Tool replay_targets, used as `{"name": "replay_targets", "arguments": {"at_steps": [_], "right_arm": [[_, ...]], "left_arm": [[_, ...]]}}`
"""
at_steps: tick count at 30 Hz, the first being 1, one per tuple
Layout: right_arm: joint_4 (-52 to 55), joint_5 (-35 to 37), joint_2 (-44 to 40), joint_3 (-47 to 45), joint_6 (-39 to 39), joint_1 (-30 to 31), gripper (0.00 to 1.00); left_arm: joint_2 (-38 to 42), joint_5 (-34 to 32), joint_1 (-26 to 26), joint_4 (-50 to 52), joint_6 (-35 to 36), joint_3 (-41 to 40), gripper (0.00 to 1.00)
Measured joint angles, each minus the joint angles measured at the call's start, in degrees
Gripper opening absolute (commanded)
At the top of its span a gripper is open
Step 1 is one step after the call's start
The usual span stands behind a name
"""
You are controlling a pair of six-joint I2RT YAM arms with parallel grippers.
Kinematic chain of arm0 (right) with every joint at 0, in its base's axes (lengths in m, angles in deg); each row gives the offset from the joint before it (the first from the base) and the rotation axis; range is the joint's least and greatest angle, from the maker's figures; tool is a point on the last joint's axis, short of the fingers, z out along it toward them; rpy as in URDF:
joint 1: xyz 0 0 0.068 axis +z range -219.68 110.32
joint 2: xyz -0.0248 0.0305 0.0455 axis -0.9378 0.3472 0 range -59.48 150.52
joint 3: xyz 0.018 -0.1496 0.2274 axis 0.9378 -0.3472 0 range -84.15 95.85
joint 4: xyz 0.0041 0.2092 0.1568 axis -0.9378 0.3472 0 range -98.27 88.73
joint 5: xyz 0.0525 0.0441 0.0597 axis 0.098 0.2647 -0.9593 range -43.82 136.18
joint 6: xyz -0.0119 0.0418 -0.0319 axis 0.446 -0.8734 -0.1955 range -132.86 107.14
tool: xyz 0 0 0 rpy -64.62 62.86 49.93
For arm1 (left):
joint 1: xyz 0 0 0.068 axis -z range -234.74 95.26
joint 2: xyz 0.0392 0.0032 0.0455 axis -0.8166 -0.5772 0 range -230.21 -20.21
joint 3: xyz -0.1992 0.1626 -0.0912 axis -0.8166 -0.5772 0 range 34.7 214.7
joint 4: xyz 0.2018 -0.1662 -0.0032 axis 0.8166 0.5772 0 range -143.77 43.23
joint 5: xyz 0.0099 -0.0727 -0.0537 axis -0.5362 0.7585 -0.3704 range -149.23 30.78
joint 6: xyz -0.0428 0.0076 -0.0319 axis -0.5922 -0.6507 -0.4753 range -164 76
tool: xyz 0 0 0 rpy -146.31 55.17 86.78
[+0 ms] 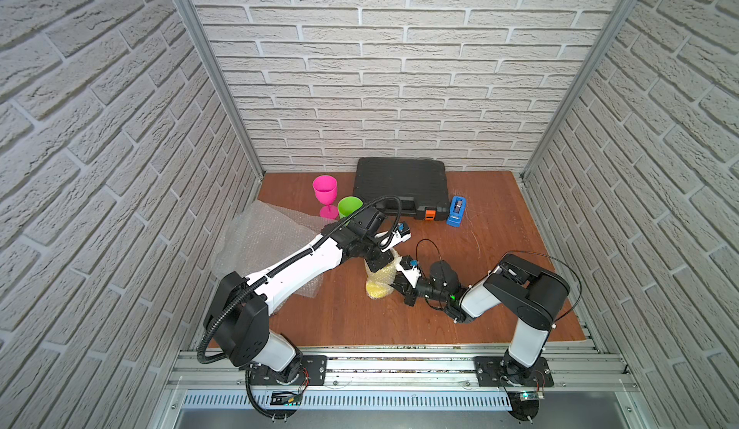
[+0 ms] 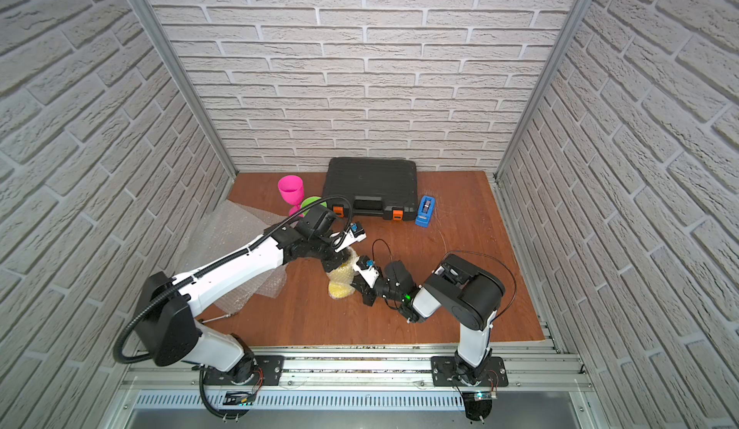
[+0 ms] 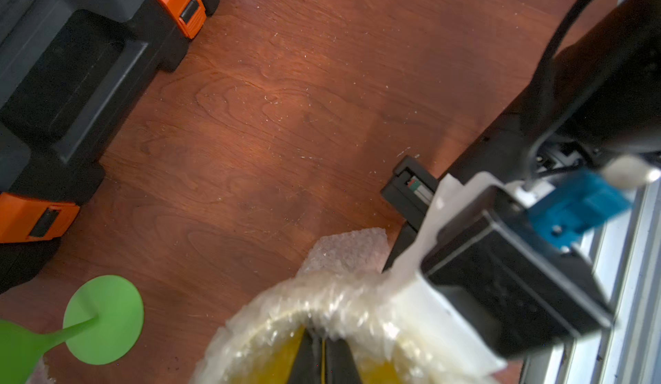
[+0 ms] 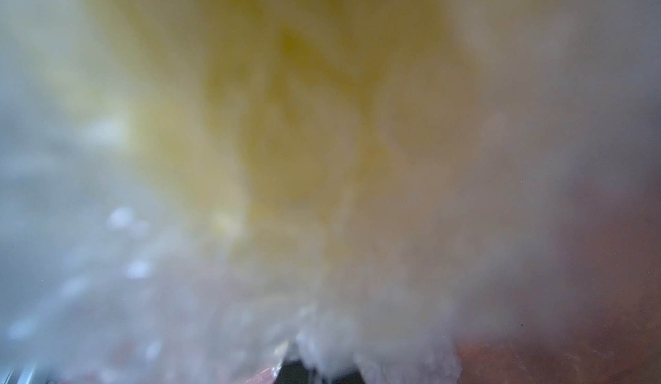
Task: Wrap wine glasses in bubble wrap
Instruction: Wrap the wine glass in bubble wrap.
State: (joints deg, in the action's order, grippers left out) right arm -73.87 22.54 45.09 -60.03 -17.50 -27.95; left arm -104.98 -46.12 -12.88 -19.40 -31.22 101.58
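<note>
A yellow wine glass (image 1: 376, 287) (image 2: 339, 288) sits at the table's middle, bundled in bubble wrap (image 1: 384, 275) (image 3: 332, 292). My left gripper (image 1: 379, 271) (image 3: 322, 332) comes down on it from above. Its dark fingers (image 3: 304, 357) are nearly together, pinching the wrap at the glass's rim, with yellow showing on both sides. My right gripper (image 1: 396, 286) (image 4: 318, 368) reaches in from the right and is shut on the wrap. The right wrist view is a blur of wrap and yellow. A pink wine glass (image 1: 326, 195) and a green wine glass (image 1: 349, 206) (image 3: 103, 319) stand bare at the back left.
Loose bubble wrap sheets (image 1: 260, 239) (image 2: 224, 235) lie at the left, partly under my left arm. A black tool case (image 1: 402, 185) with orange latches stands against the back wall, and a blue tape dispenser (image 1: 456, 211) is to its right. The wooden table (image 1: 500, 239) ends in a metal rail at the front.
</note>
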Motion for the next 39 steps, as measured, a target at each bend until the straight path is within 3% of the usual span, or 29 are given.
{"name": "replay_targets", "arguments": {"at_steps": [4, 6, 11, 15, 20, 27, 31, 35, 37, 39], "right_arm": [[-0.04, 0.0, 0.0, 0.0, 0.11, 0.0, 0.03], [-0.04, -0.09, 0.0, 0.0, 0.11, 0.04, 0.03], [-0.02, -0.24, 0.0, 0.0, 0.11, 0.09, 0.03], [0.07, -0.24, 0.0, 0.0, 0.11, 0.09, 0.03], [0.24, -0.26, 0.0, 0.0, 0.11, 0.11, 0.03], [0.24, -0.22, 0.0, 0.0, 0.11, 0.11, 0.03], [0.26, -0.22, 0.0, 0.0, 0.11, 0.11, 0.03], [0.26, -0.22, 0.0, 0.0, 0.11, 0.11, 0.03], [0.31, -0.17, -0.02, 0.0, 0.09, 0.11, 0.11], [1.25, 0.24, -0.61, -0.04, 0.04, 0.09, 0.25]], "left_arm": [[2.08, -2.82, 1.05, 3.78, 0.07, 0.26, 0.4], [2.91, -4.46, 1.49, 7.15, 0.2, 1.57, 0.43], [4.7, -7.98, 1.9, 14.38, -0.15, 8.2, 0.5], [6.99, -10.78, 1.9, 15.89, -3.23, 11.89, 0.49], [8.37, -15.15, 1.9, 16.87, -13.44, 11.37, 0.44], [8.31, -19.23, 1.53, 20.04, -37.42, 6.45, 0.43], [5.92, -19.69, 1.49, 20.96, -46.6, 4.31, 0.3], [3.41, -19.37, 1.33, 20.35, -50.38, 3.61, 0.14], [2.95, -19.21, 1.27, 19.63, -51.43, 3.61, 0.08], [2.89, -19.26, 1.05, 19.5, -51.63, 3.65, 0.06]]}}
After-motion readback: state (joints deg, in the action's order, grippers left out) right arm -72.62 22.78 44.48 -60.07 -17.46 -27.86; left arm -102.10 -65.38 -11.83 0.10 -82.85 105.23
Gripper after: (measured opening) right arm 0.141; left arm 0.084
